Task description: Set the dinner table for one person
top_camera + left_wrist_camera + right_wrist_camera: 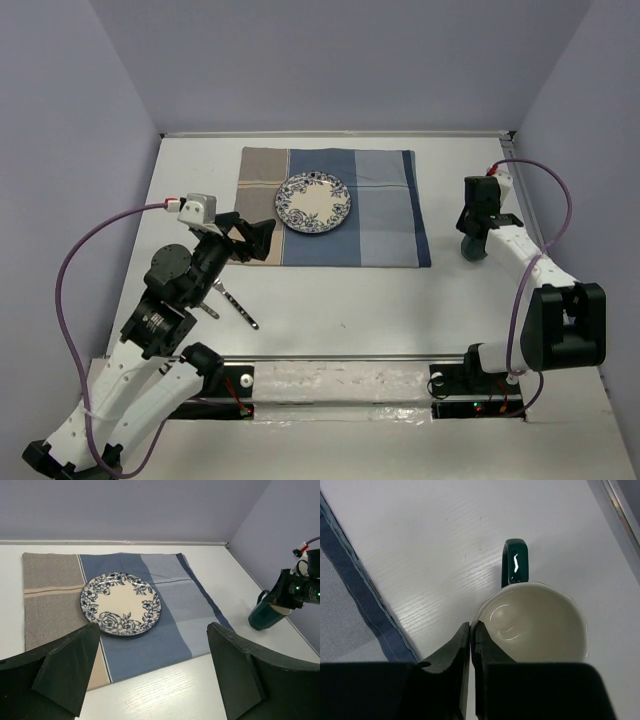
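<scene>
Setting for one, partway there by the look of it. Plain white rectangular desk [330,300] filling most of the top view, rigid and smooth enough to let crockery skid. Nothing to grab there, just a surface for setting stuff down gently. Blue-and-tan striped cloth placemat [380,215] lying flat at upper centre, with a round blue-floral ceramic plate [313,203] sitting on its left-middle part. Dark green glazed mug [535,620] with a cream inside standing upright on bare desk off the placemat's right edge, handle pointing to the top of the right wrist frame. Right gripper [471,645] squeezed nearly together at the rim's left side, seemingly nipping the mug wall, one finger inside and one outside. Guessing fairly weighty, hard, slick and chippable, so prone to twisting in a rim pinch like that; handle side probably steadier. Left gripper [154,626] spread wide, holding nothing, hovering by the placemat's lower-left corner in the top view. Silvery cutlery [238,308] lying on the desk at lower left, beside the left arm, not placed yet.
</scene>
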{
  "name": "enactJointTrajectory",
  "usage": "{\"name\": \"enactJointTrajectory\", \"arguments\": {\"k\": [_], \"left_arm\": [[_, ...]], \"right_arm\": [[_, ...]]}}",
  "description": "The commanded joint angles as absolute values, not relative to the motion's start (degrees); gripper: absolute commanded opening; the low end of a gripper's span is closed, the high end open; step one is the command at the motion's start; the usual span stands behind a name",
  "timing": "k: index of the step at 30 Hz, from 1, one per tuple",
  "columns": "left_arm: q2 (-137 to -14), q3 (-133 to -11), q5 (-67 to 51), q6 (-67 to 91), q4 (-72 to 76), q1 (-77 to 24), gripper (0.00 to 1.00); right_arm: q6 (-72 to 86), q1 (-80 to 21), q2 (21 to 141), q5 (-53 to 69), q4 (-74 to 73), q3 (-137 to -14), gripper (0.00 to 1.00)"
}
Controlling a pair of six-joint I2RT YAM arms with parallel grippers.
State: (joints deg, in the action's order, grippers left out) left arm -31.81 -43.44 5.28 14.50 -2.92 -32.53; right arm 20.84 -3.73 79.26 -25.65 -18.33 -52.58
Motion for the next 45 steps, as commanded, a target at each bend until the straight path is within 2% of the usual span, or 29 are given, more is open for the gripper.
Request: {"name": "enactJointTrajectory", "arguments": {"k": [1,2,12,20,26,35,45], "left_arm": [[-30.7,-42.8,6.1,11.6,-2.0,-32.5,0.99],[-30.4,-42.8,6.1,11.5,-2.0,-32.5,0.99],[-29.8,-42.5,6.4,11.2,-1.9,-32.3,0.99],[-29.2,-42.1,6.6,10.8,-1.6,-31.8,0.99],[-29.2,-42.0,8.3,10.5,-1.5,-31.6,0.99],[-29.3,-41.8,10.0,10.1,-1.8,-31.1,0.99],[-30.1,-41.6,9.2,10.0,-1.7,-29.1,0.99]], "right_arm": [[21.3,-3.4,78.8,-26.4,-17.1,-54.1,0.02],[21.2,-3.4,78.7,-26.7,-17.2,-54.1,0.00],[18.2,-3.4,73.1,-23.8,-18.8,-59.1,0.00],[14.4,-10.3,75.5,-22.7,-18.3,-68.3,0.00],[7.7,-14.9,85.4,-21.5,-18.2,-79.4,0.00],[2.1,-15.5,100.7,-15.0,-18.0,-96.8,0.00],[-3.8,-18.2,118.3,-14.1,-20.2,-115.7,0.00]]}}
